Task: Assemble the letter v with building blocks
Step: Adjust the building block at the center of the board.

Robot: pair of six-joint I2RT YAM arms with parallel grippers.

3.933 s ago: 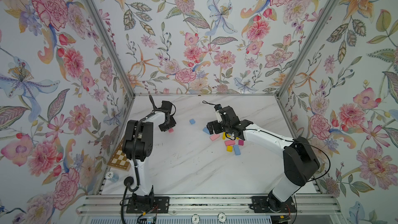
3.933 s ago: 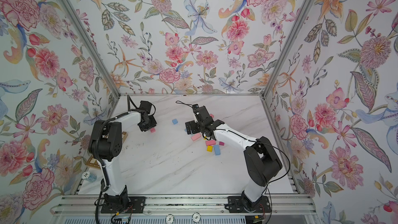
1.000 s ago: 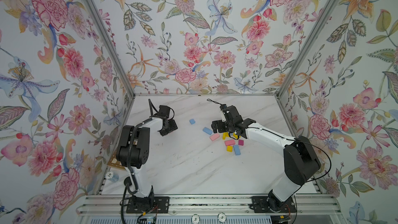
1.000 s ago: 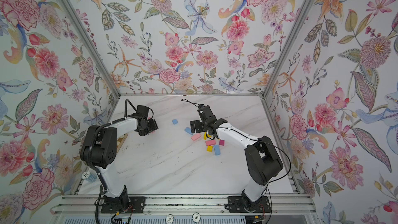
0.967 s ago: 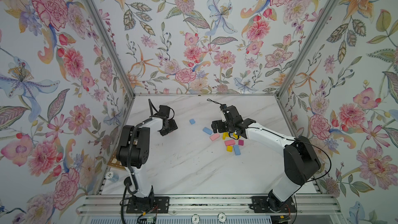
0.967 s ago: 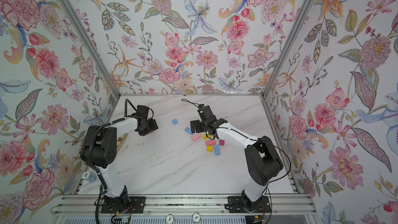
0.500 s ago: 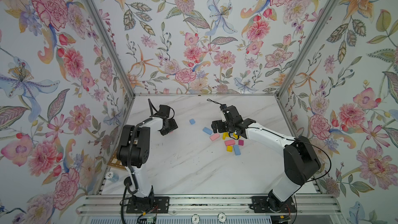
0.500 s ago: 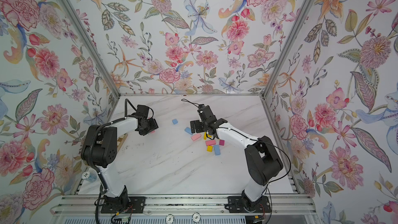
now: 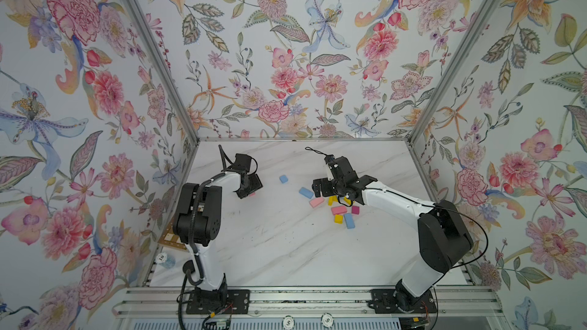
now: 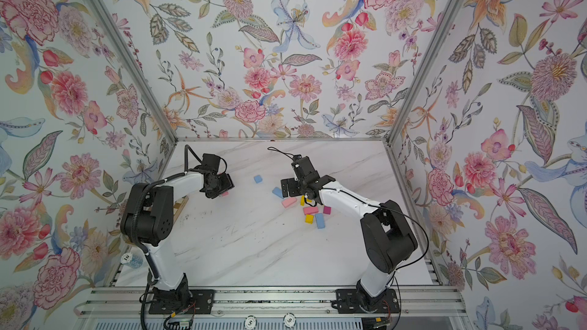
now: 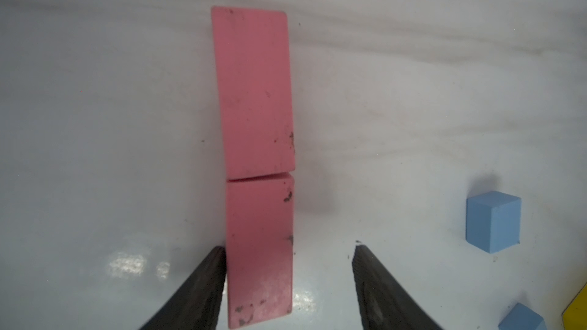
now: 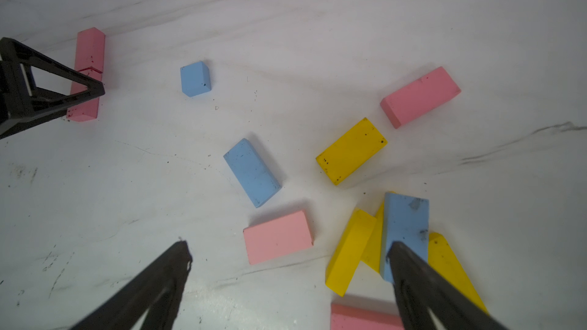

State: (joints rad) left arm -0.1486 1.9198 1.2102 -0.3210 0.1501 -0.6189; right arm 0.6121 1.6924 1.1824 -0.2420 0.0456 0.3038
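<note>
While the left claw (image 11: 288, 246) stands half open astride the near pink block (image 11: 259, 217), one jaw touching its side and the other apart, that block butts end to end against the far pink block (image 11: 254, 90), making one stroke of the V. The right claw (image 12: 287, 246) hangs wide over the loose heap (image 9: 338, 209), at three o'clock from the stroke. The next move, I judge, calls for lifting off and laying the second stroke at an angle.

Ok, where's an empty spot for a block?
The biggest bare patch of white marble table is the front, between the left arm's base and the right arm's base. A smaller gap lies between the two-block pink row and the small blue cube. It's crowded by the right hand, where yellow, pink and blue blocks huddle.
</note>
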